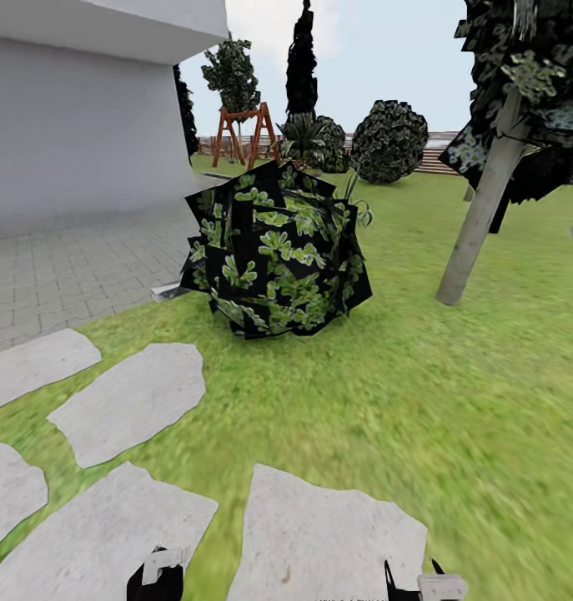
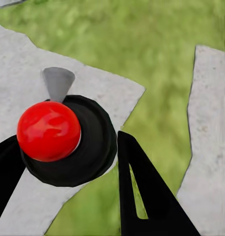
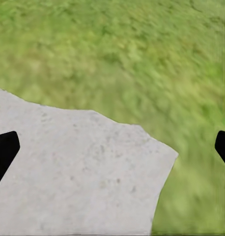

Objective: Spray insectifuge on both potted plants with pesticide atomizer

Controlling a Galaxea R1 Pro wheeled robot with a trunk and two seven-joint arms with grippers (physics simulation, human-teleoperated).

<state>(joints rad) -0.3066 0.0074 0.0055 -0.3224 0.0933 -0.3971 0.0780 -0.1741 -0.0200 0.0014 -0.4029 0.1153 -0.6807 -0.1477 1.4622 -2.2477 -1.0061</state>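
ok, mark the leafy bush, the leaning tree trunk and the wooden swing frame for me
leafy bush (image 1: 278, 250), head view, middle of the foliage ball.
leaning tree trunk (image 1: 480, 221), head view, mid-height on the pale bark.
wooden swing frame (image 1: 244, 132), head view, on the brown A-frame legs.

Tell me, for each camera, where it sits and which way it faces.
Head view: high on the robot, facing forward and down over lawn, a bush, stepping stones; both arm ends at its lower edge.
Left wrist view: looks down along the open left pincer at stone, grass, a red ball.
Right wrist view: looks down past the right pincer's dark fingertips.
All share stones and grass.
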